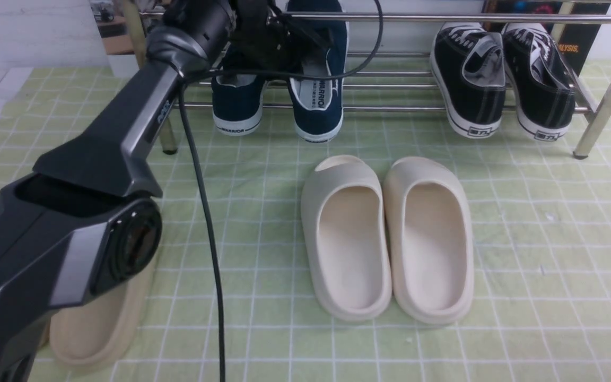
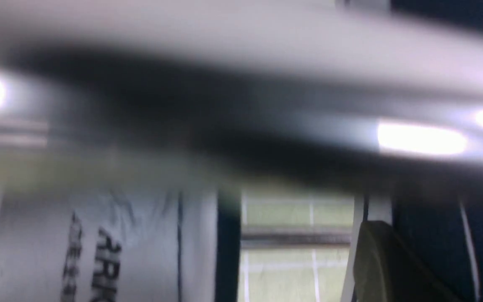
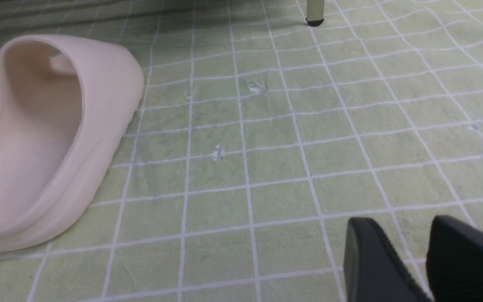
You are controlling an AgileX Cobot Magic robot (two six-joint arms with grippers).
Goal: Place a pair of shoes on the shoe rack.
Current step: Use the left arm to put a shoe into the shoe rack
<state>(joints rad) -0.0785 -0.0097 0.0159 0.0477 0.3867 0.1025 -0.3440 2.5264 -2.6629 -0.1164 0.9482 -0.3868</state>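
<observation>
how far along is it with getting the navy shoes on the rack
Nearly done: both navy shoes sit on the shoe rack, heels overhanging its front bar. In hand: the left arm reaches in over them; whether it grips one is hidden. Left: draw that arm clear. The right claw hangs empty above the cloth.
</observation>
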